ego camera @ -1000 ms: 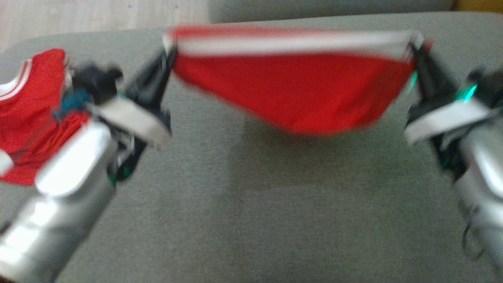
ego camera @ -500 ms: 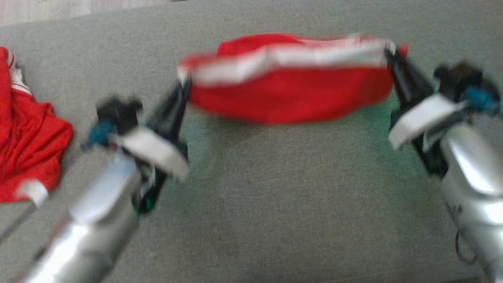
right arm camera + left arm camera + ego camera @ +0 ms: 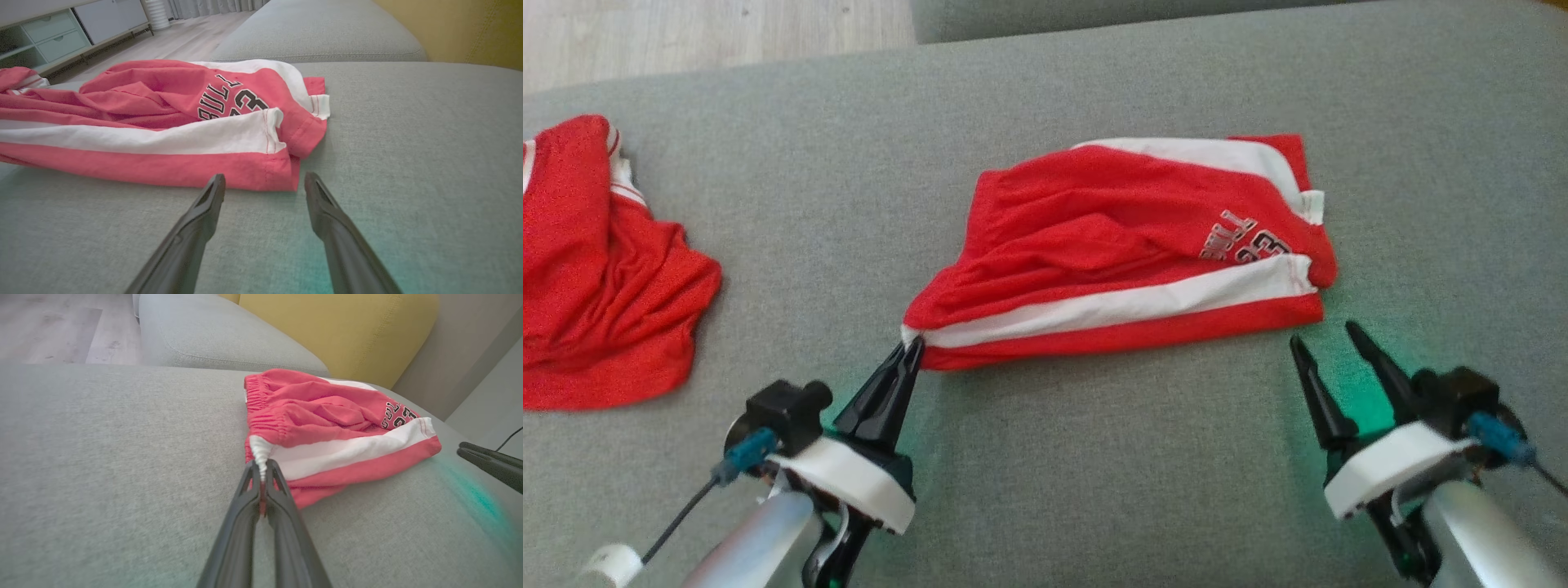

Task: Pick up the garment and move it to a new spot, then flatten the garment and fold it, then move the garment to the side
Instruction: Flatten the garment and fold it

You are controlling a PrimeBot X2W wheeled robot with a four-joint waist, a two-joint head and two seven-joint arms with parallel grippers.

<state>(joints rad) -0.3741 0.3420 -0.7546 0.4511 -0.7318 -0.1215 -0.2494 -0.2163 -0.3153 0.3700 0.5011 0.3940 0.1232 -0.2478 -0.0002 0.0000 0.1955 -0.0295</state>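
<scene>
Left gripper (image 3: 913, 347), near left: jaws pinched tight on the white-striped waistband corner of the red shorts (image 3: 1111, 237). Right gripper (image 3: 1323, 335), near right: jaws spread wide, holding nothing, tips just short of the hem corner. Shorts lie rumpled mid-cushion on the grey sofa (image 3: 1094, 474), white stripe nearest. Second red garment (image 3: 596, 269) well apart, left. Wood floor (image 3: 686, 33) beyond.

The shorts (image 3: 1111, 237) are of soft matt red cloth with white stripes, wrinkled. The sofa seat (image 3: 1094, 457) is grey woven fabric, slightly rough. The left gripper (image 3: 913, 347) and the right gripper (image 3: 1321, 332) have smooth dark matt plastic fingers. The floor (image 3: 686, 33) looks like pale wood.
</scene>
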